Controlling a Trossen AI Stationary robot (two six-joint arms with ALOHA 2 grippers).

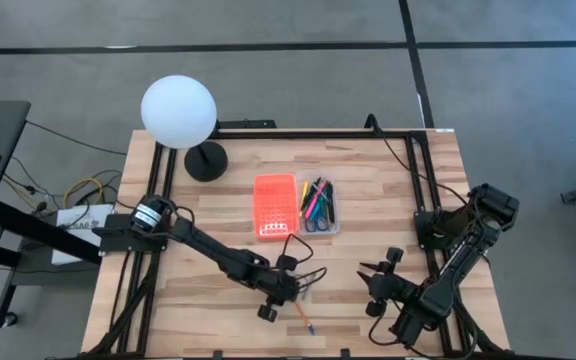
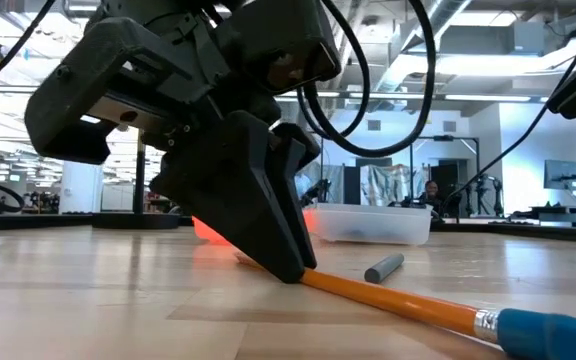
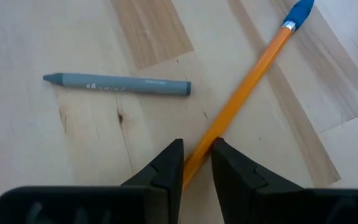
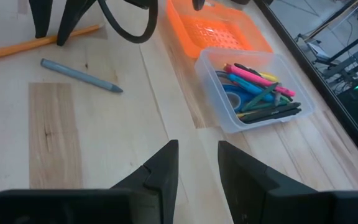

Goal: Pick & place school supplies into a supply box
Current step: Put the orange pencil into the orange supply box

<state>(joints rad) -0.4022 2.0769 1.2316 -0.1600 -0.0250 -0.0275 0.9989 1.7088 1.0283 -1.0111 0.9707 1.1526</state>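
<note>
A pale wooden worktop (image 1: pixel 368 190) is seen, set in a wide workshop room. Near its front edge an orange pencil (image 3: pixel 247 81) with a blue eraser end lies flat, its shaft passing between the fingers of the left pincer (image 3: pixel 196 163), which straddles it narrowly; whether it is gripped cannot be told. A grey crayon (image 3: pixel 117 84) lies just beside it. The clear supply box (image 4: pixel 253 93), already holding several pens and scissors, stands well apart with an orange basket (image 1: pixel 274 206) alongside. The right pincer (image 4: pixel 197 163) waits near the front right, parted and empty. Since the pencil is caught near one end, it could pivot or slip when lifted, or the crayon could be nudged.
</note>
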